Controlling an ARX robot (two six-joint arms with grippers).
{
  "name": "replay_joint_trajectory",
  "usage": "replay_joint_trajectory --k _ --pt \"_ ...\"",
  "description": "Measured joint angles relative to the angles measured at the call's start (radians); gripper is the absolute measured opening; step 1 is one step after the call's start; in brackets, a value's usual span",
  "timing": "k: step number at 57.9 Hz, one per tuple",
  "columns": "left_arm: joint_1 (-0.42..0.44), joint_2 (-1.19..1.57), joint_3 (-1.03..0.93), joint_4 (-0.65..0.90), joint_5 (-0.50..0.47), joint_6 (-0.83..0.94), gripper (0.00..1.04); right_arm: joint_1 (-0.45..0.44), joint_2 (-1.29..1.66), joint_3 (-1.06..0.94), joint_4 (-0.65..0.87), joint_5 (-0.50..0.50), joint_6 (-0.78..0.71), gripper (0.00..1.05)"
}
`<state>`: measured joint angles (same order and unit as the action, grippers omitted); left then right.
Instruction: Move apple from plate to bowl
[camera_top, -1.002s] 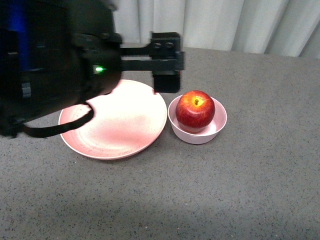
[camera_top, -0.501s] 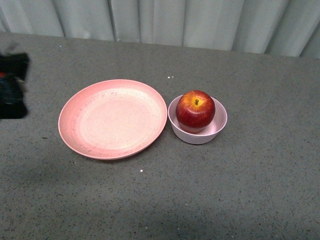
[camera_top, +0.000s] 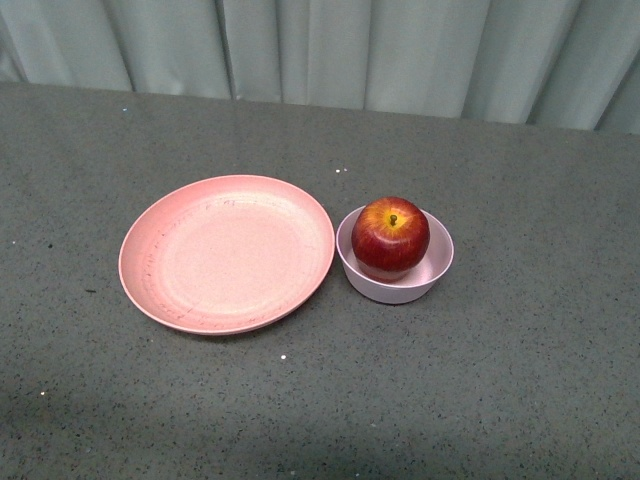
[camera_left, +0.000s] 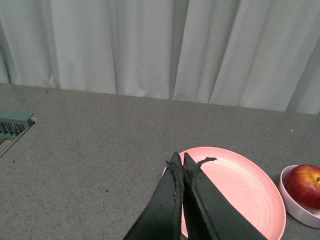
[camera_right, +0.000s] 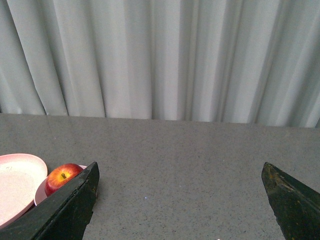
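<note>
front view: the apple sits in the bowl, stem up, its top half standing above the rim. the plate lies bare just beside the bowl on its left; whether the rims touch is hard to tell. neither arm shows here now. a second ago the left arm filled the left of this view with its gripper hanging above the plate's far edge beside the bowl; half a second ago only a dark sliver of it was left at the edge; now it is gone. the framing has shifted a little too, so don't read the bowl's lower position as a move.

left wrist view: the left gripper has its fingers pressed together, holding nothing, drawn back high and clear of the plate with the apple and bowl off to one side.

right wrist view: the right gripper is spread wide, empty, well apart from the bowl.

your read: transfer looks done, both arms clear. nothing left but to confirm the apple rests steady.
</note>
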<state>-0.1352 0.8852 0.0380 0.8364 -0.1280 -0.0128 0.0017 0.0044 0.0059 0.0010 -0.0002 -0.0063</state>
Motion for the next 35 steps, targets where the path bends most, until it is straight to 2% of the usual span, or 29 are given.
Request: replay_joint_trajectory --k 10,13,17,35 --pt "0.036 -0.130 -0.017 -0.113 0.034 0.004 0.04 0.000 0.000 0.000 0.000 0.000 0.000 0.95" --pt "0.089 -0.182 -0.018 -0.156 0.108 0.006 0.04 0.000 0.000 0.000 0.000 -0.001 0.000 0.95" --pt "0.130 -0.255 -0.018 -0.221 0.117 0.005 0.04 0.000 0.000 0.000 0.000 0.000 0.000 0.95" --pt "0.133 -0.446 -0.018 -0.397 0.127 0.006 0.04 0.000 0.000 0.000 0.000 -0.001 0.000 0.95"
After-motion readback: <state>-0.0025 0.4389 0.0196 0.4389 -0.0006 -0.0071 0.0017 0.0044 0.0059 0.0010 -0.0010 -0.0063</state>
